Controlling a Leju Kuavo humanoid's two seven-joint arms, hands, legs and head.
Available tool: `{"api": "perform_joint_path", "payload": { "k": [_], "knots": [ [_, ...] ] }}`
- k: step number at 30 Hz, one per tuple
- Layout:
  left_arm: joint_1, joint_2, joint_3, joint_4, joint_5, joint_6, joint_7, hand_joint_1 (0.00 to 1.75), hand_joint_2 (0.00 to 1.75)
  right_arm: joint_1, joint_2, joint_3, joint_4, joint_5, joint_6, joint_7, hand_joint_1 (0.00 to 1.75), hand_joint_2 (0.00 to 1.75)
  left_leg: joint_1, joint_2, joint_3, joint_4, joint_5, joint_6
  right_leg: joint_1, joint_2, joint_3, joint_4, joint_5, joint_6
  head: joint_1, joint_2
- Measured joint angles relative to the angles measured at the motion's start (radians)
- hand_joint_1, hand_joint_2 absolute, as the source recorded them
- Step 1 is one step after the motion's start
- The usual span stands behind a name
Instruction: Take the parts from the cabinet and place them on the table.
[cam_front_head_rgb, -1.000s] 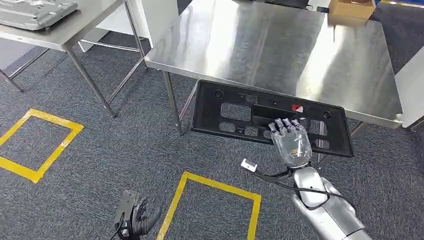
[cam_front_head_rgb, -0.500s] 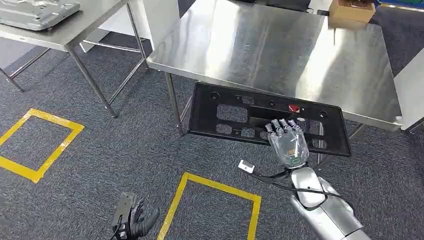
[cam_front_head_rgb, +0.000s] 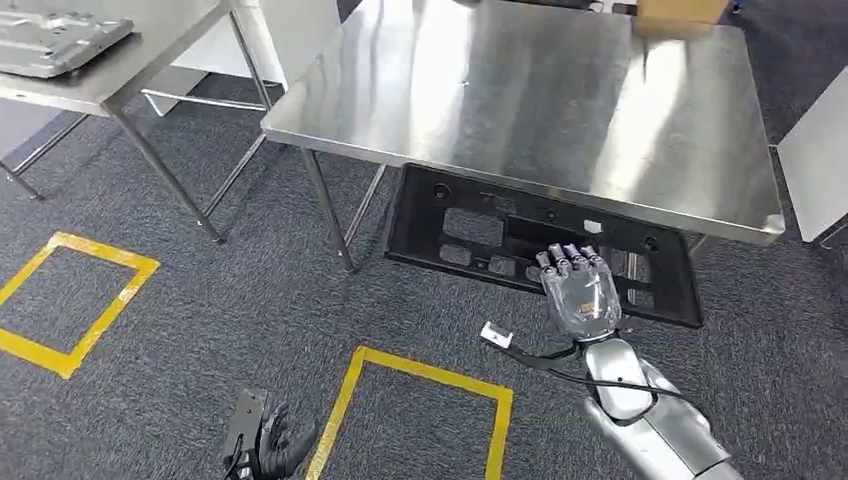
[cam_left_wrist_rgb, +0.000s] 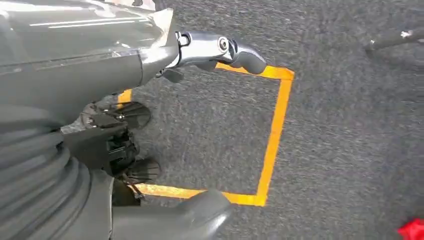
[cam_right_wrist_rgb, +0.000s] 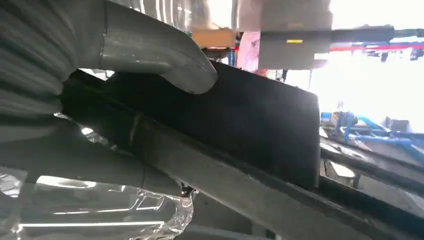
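Note:
My right hand (cam_front_head_rgb: 578, 290) grips a long black plastic panel (cam_front_head_rgb: 470, 230) with several cut-outs by its near edge, holding it level in the air. The panel's far edge lies under the front rim of the steel table (cam_front_head_rgb: 520, 100). In the right wrist view the thick grey thumb (cam_right_wrist_rgb: 155, 55) presses on the panel (cam_right_wrist_rgb: 250, 125). My left hand (cam_front_head_rgb: 268, 445) hangs low by my side over the carpet, fingers loosely curled, holding nothing. The left wrist view looks down along that hand (cam_left_wrist_rgb: 75, 150) at the floor.
A second steel table (cam_front_head_rgb: 110, 60) with a grey metal part (cam_front_head_rgb: 55, 40) on it stands at the far left. Yellow tape squares (cam_front_head_rgb: 420, 400) mark the grey carpet. A cardboard box (cam_front_head_rgb: 680, 12) sits at the main table's far edge. A white cabinet side (cam_front_head_rgb: 815, 170) stands at right.
The whole view has shifted as I move closer to the steel table. The panel in my right hand now reaches under the table's front rim, where before it was in front of it.

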Motion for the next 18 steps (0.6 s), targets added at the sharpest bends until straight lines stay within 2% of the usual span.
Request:
{"api": "perform_joint_path", "payload": {
  "k": [1, 2, 3, 4, 5, 6, 7, 8, 9, 10, 11, 12, 13, 14, 15, 17, 18],
  "knots": [
    [0.001, 0.0, 0.0, 0.0, 0.0, 0.0, 0.0, 0.0, 1.75, 0.0, 0.0, 0.002, -0.002, 0.0, 0.0, 0.0, 1.75, 1.75, -0.002, -0.003, -0.051, 0.09, -0.033, 0.002, 0.006, 0.002, 0.001, 0.0, -0.003, -0.005, -0.002, 0.0],
    [0.003, 0.0, 0.0, 0.0, 0.0, 0.0, 0.0, 0.0, 1.75, 0.001, 0.0, 0.004, -0.002, 0.0, 0.0, 0.0, 1.75, 1.75, -0.003, -0.003, -0.1, 0.169, -0.055, 0.007, 0.014, 0.004, 0.002, 0.0, -0.006, -0.009, -0.002, 0.0],
    [0.004, 0.0, 0.0, 0.0, 0.0, 0.0, 0.0, 0.0, 1.75, 0.003, 0.0, 0.006, -0.002, 0.0, 0.0, 0.0, 1.75, 1.75, -0.006, -0.003, -0.126, 0.2, -0.05, 0.013, 0.02, 0.006, 0.005, 0.0, -0.008, -0.013, -0.002, 0.0],
    [0.004, 0.0, 0.0, 0.0, 0.0, 0.0, 0.0, 0.0, 1.75, 0.004, 0.0, 0.008, -0.002, 0.0, 0.0, 0.0, 1.75, 1.75, -0.01, -0.004, -0.128, 0.185, -0.025, 0.023, 0.026, 0.008, 0.01, 0.0, -0.011, -0.016, -0.001, 0.0],
    [0.004, 0.0, 0.0, 0.0, 0.0, 0.0, 0.0, 0.0, 1.75, 0.003, 0.0, 0.009, -0.002, 0.0, 0.0, 0.0, 1.75, 1.75, -0.017, -0.005, -0.107, 0.126, 0.022, 0.037, 0.033, 0.011, 0.016, 0.0, -0.014, -0.021, -0.002, 0.0],
    [0.004, 0.0, 0.0, 0.0, 0.0, 0.0, 0.0, 0.0, 1.75, 0.003, 0.0, 0.009, -0.003, 0.0, 0.0, 0.0, 1.75, 1.75, -0.026, -0.01, -0.067, 0.031, 0.08, 0.056, 0.039, 0.013, 0.024, -0.001, -0.018, -0.026, -0.001, 0.0],
    [0.003, 0.0, 0.0, 0.0, 0.0, 0.0, 0.0, 0.0, 1.75, 0.003, 0.0, 0.009, -0.006, 0.0, 0.0, 0.0, 1.75, 1.75, -0.037, -0.019, -0.029, -0.055, 0.124, 0.077, 0.041, 0.014, 0.029, -0.002, -0.021, -0.03, -0.002, 0.0],
    [0.001, 0.004, 0.002, -0.002, 0.0, 0.0, 0.0, 0.0, 1.75, 0.002, 0.0, 0.01, -0.007, 0.0, 0.0, 0.0, 1.75, 1.75, -0.044, -0.023, -0.014, -0.084, 0.115, 0.095, 0.041, 0.014, 0.029, -0.002, -0.024, -0.03, 0.004, 0.0],
    [0.003, 0.003, 0.001, -0.003, -0.002, 0.0, 0.0, 0.0, 1.75, 0.001, -0.003, 0.01, -0.007, 0.0, 0.0, 0.0, 1.75, 1.75, -0.05, -0.012, -0.011, -0.098, 0.117, 0.092, 0.047, 0.017, 0.027, -0.004, -0.026, -0.027, 0.007, 0.0],
    [0.002, 0.003, 0.001, -0.006, -0.002, 0.0, 0.001, 0.0, 1.75, 0.003, -0.005, 0.01, -0.008, 0.0, 0.0, 0.0, 1.75, 1.75, -0.056, -0.012, -0.011, -0.098, 0.115, 0.091, 0.038, 0.017, 0.026, -0.005, -0.027, -0.024, 0.0, 0.0],
    [0.003, 0.003, 0.001, -0.007, -0.003, 0.0, 0.001, 0.0, 1.75, 0.004, -0.006, 0.01, -0.008, 0.0, -0.001, -0.001, 1.75, 1.75, -0.058, -0.012, -0.01, -0.1, 0.114, 0.093, 0.035, 0.017, 0.028, -0.009, -0.028, -0.019, 0.001, 0.0],
    [0.002, 0.003, 0.002, -0.008, -0.003, 0.0, 0.001, 0.0, 1.75, 0.003, -0.006, 0.01, -0.008, 0.0, -0.003, -0.001, 1.75, 1.75, -0.058, -0.012, -0.003, -0.113, 0.116, 0.093, 0.039, 0.017, 0.031, -0.016, -0.028, -0.015, -0.002, 0.0],
    [0.003, 0.002, 0.002, -0.01, -0.004, 0.001, 0.002, 0.0, 1.75, 0.004, -0.007, 0.008, -0.012, 0.0, -0.004, -0.003, 1.75, 1.75, -0.041, -0.007, 0.017, -0.139, 0.126, 0.084, 0.044, 0.008, 0.025, -0.007, -0.033, -0.012, 0.0, 0.0],
    [0.001, 0.002, 0.002, -0.01, -0.006, 0.0, 0.001, 0.0, 1.75, 0.002, -0.01, 0.008, -0.012, 0.0, -0.005, -0.004, 1.75, 1.75, -0.043, -0.008, 0.027, -0.15, 0.125, 0.085, 0.043, 0.0, 0.015, 0.021, -0.045, -0.012, 0.0, 0.0],
    [-0.001, 0.001, 0.002, -0.01, -0.007, 0.0, 0.002, 0.0, 1.75, 0.0, -0.013, 0.008, -0.012, 0.0, -0.006, -0.005, 1.75, 1.75, -0.042, -0.007, 0.031, -0.15, 0.124, 0.085, 0.041, 0.0, -0.017, 0.081, -0.068, -0.016, 0.0, 0.0],
    [0.002, -0.001, 0.001, -0.008, -0.007, 0.0, 0.002, 0.0, 1.75, 0.004, -0.019, 0.008, -0.011, 0.0, -0.007, -0.007, 1.75, 1.75, -0.042, -0.007, 0.039, -0.15, 0.115, 0.08, 0.038, 0.0, -0.106, 0.233, -0.116, -0.016, 0.001, 0.0],
    [0.002, -0.001, 0.001, -0.007, -0.007, 0.0, 0.002, 0.0, 1.75, 0.007, -0.021, 0.008, -0.011, 0.0, -0.007, -0.012, 1.75, 1.75, -0.042, -0.007, 0.041, -0.149, 0.111, 0.08, 0.037, 0.0, -0.135, 0.275, -0.119, -0.011, 0.0, 0.0]
  ]
}}
